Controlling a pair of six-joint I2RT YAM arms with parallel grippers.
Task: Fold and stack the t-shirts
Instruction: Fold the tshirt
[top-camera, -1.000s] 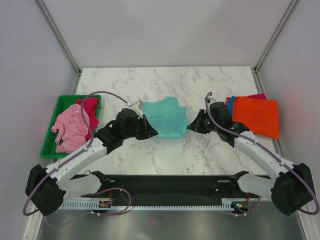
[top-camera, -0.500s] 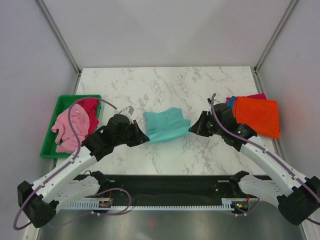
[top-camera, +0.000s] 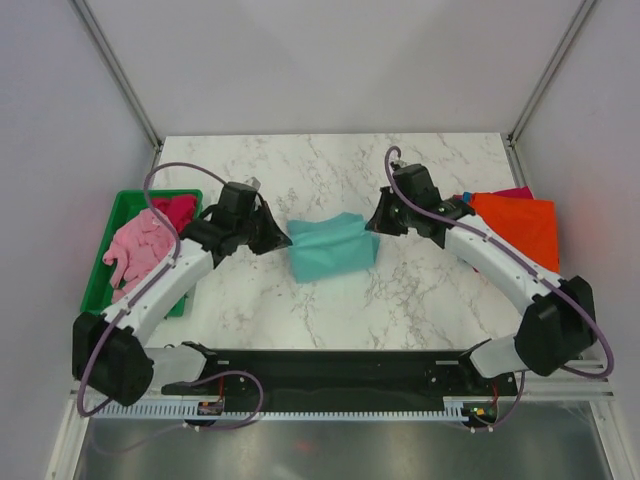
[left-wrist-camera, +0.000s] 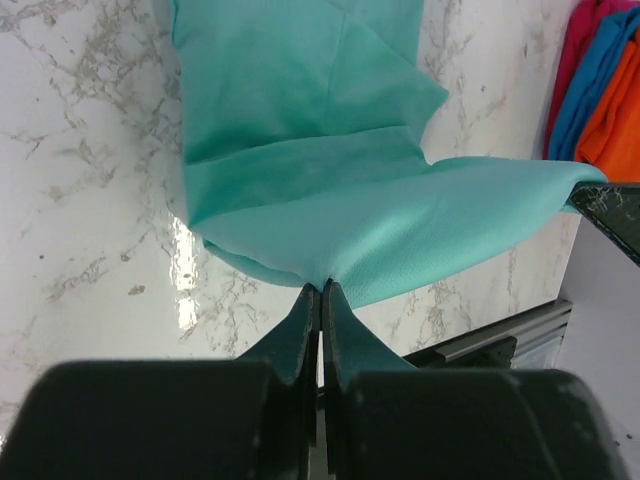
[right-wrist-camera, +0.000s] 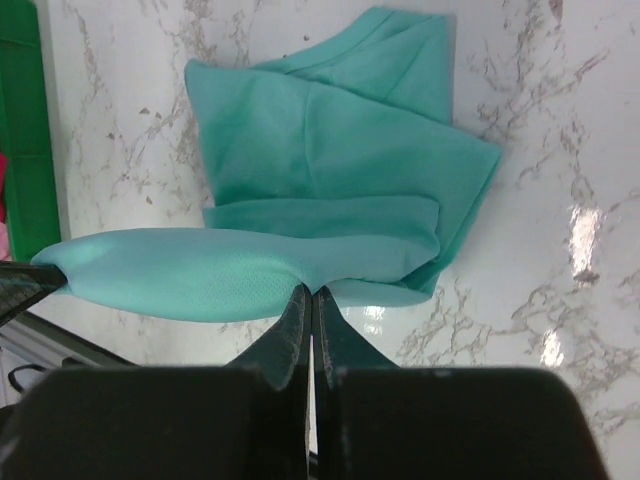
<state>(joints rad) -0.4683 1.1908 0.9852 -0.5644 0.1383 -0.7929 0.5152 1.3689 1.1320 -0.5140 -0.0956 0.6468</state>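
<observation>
Seen from above, the fingertips of the left pincer (top-camera: 272, 236) and the right pincer (top-camera: 372, 225) are too small and dark to make out against the teal cloth t-shirt (top-camera: 330, 250). The right arm and the orange cloth t-shirt (top-camera: 515, 225) cover nearly all of the blue cloth t-shirt (left-wrist-camera: 597, 95) and the magenta cloth t-shirt (top-camera: 512, 191). The left wrist view cuts that pile off at its right edge. The red cloth t-shirt (top-camera: 178, 212) lies partly under the pink cloth t-shirt (top-camera: 135, 255). The right wrist view crops the green plastic tray (right-wrist-camera: 18, 130). The raised teal fold hides the white marble worktop (top-camera: 400, 300) beneath it.
</observation>
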